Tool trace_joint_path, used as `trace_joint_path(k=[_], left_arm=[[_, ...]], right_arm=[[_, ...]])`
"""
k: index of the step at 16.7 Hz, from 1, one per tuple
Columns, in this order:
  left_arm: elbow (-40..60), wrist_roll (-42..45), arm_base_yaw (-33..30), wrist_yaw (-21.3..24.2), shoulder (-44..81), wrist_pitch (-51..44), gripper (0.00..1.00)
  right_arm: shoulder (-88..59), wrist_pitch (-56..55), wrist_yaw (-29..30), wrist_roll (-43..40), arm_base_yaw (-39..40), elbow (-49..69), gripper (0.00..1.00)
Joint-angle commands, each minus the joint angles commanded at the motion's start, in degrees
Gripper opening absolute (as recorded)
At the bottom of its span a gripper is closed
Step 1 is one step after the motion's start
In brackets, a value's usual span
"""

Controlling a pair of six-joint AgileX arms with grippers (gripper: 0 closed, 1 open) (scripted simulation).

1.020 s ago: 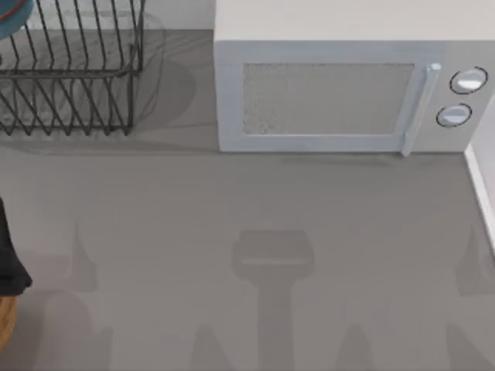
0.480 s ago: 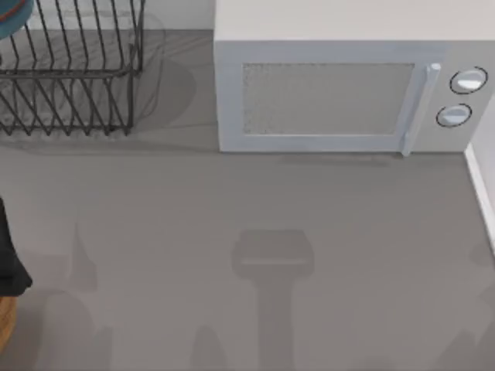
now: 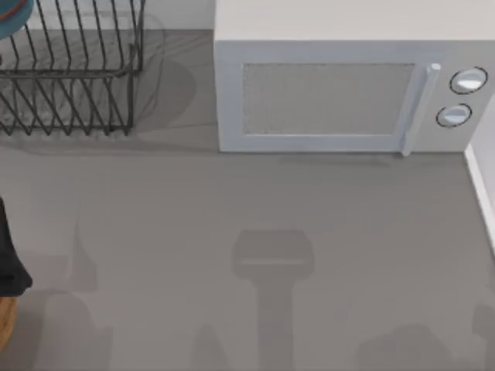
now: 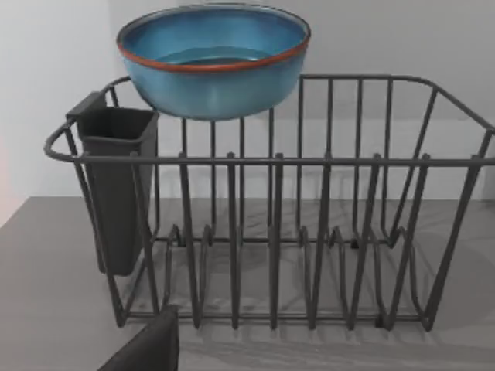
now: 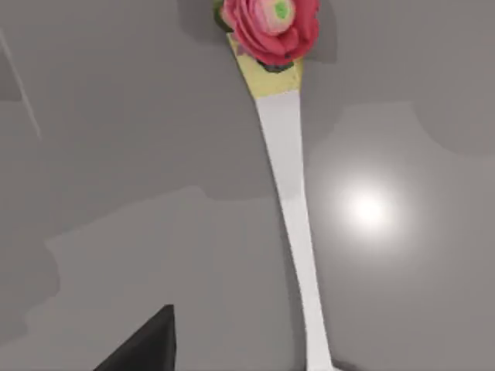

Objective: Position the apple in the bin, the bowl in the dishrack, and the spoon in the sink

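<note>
Spoon (image 5: 290, 193) work appears to be the step in hand: the right wrist view looks down on a white-handled spoon with a pink flower ornament (image 5: 271, 27) at one end, lying flat on a grey floor that may be the sink's. A dark sliver of the right tool (image 5: 143, 340) juts into that frame; whether it is released or clenched cannot be told. To do this well, the right tool should line up across the slim handle, come down square and grip it at the middle, away from the bulky flower.

Across the surface (image 3: 255, 201), the teal bowl (image 4: 213, 58) sits on the top rail at a corner of the black wire dishrack (image 4: 309, 232), beside its dark cutlery holder (image 4: 116, 185), so that part looks done. In the top view the rack (image 3: 73, 69) stands at the far left, next to the white microwave (image 3: 340, 85).

The left arm (image 3: 9, 263) shows as a dark shape at the left edge, just above the bin's brown curve (image 3: 6, 321); its tool's state cannot be told. The spoon's far end runs off the frame.
</note>
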State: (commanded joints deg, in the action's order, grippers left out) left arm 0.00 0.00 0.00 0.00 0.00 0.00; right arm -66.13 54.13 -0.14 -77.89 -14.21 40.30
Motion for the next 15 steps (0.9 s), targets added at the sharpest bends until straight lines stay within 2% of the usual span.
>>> trace_joint_path(k=[3, 5, 11, 15], left_arm=[[0.0, 0.0, 0.0, 0.0, 0.0, 0.0, 1.0], [0.0, 0.0, 0.0, 0.0, 0.0, 0.0, 1.0], [0.0, 0.0, 0.0, 0.0, 0.0, 0.0, 1.0], [0.0, 0.0, 0.0, 0.0, 0.0, 0.0, 1.0]], right_arm=[[-6.72, 5.39, -0.09, -8.59, -1.55, 4.83, 1.0], [-8.93, 7.21, -0.14, -11.4, -2.1, 6.57, 1.0], [-9.28, 7.26, -0.15, -11.81, -1.95, 6.63, 1.0], [-12.32, 0.98, -0.16, -11.58, -1.94, 3.08, 1.0]])
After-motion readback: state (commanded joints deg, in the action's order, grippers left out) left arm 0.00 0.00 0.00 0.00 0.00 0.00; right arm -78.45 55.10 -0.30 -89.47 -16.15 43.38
